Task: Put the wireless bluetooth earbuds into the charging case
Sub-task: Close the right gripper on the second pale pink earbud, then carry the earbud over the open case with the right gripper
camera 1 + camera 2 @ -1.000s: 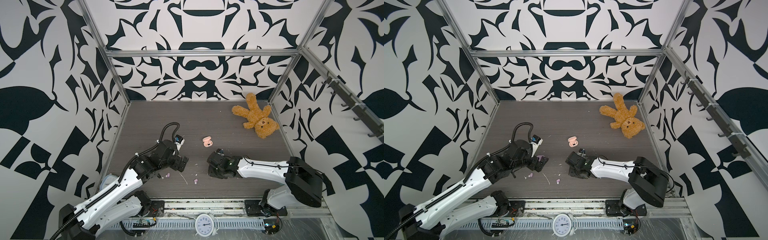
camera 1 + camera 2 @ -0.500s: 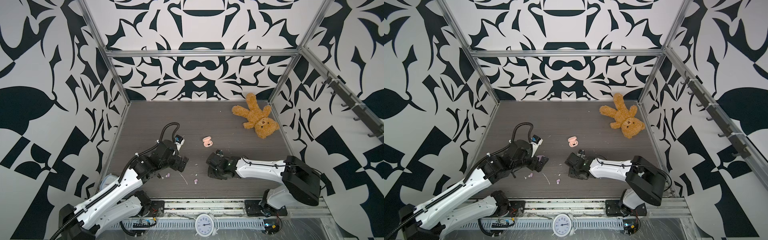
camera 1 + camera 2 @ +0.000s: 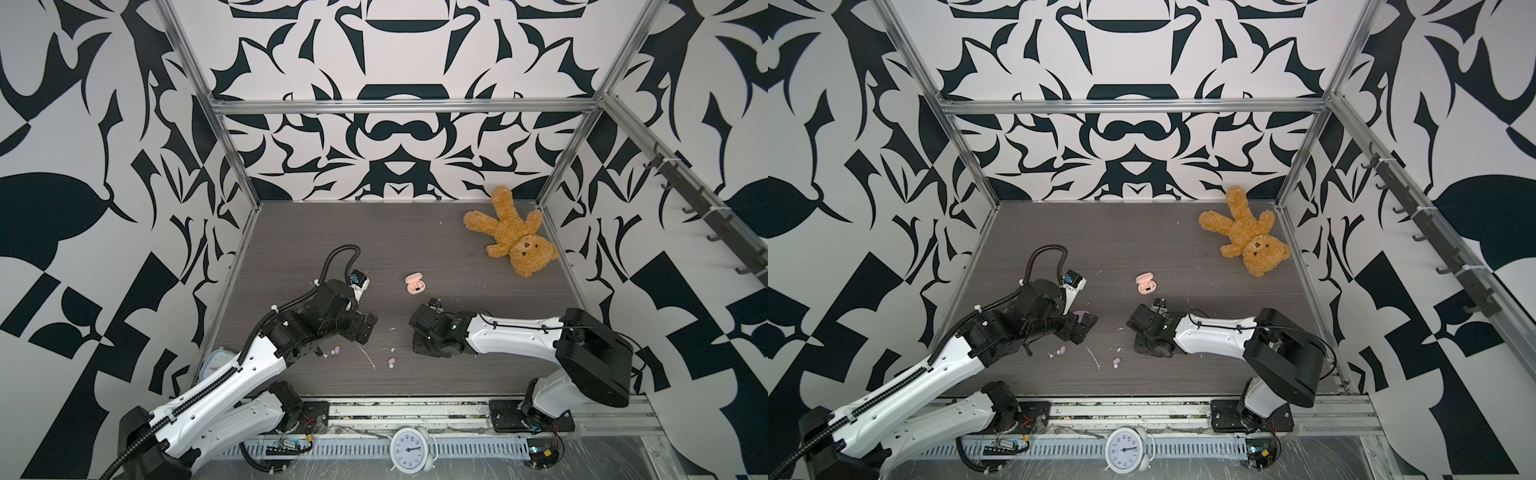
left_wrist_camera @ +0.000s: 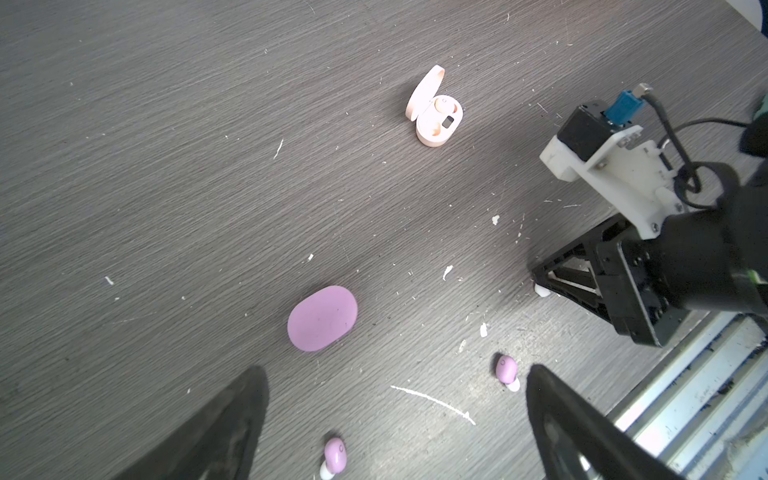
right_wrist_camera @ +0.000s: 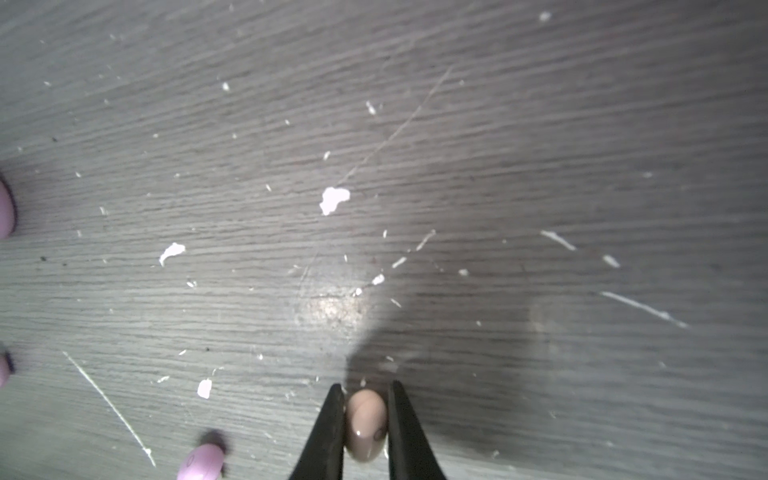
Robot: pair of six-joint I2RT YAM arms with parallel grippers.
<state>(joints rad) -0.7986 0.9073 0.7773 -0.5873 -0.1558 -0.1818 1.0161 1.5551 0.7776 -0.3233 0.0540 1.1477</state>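
Observation:
My right gripper (image 5: pixel 365 390) is shut on a peach-pink earbud (image 5: pixel 365 424) that lies on the table. In the left wrist view that gripper's tip (image 4: pixel 540 284) touches the tabletop. The open pink charging case (image 3: pixel 414 284) (image 3: pixel 1145 283) (image 4: pixel 434 112) stands just beyond it, and one peach bud seems to sit inside. My left gripper (image 4: pixel 395 370) (image 3: pixel 365 328) hangs open and empty over two lilac earbuds (image 4: pixel 507 370) (image 4: pixel 335 455), also seen on the table in both top views (image 3: pixel 336 351) (image 3: pixel 1116 362). A shut lilac case (image 4: pixel 322 319) lies ahead of its fingers.
A brown teddy bear (image 3: pixel 513 232) lies at the back right. White scraps and a thin white strip (image 4: pixel 432 403) are scattered over the grey wood tabletop (image 3: pixel 374 232). A metal rail (image 3: pixel 415 409) and a small clock (image 3: pixel 409 451) run along the front edge.
The right gripper's jaws have closed in on the peach-pink earbud, and that arm has edged slightly left. The left arm has stayed still and open.

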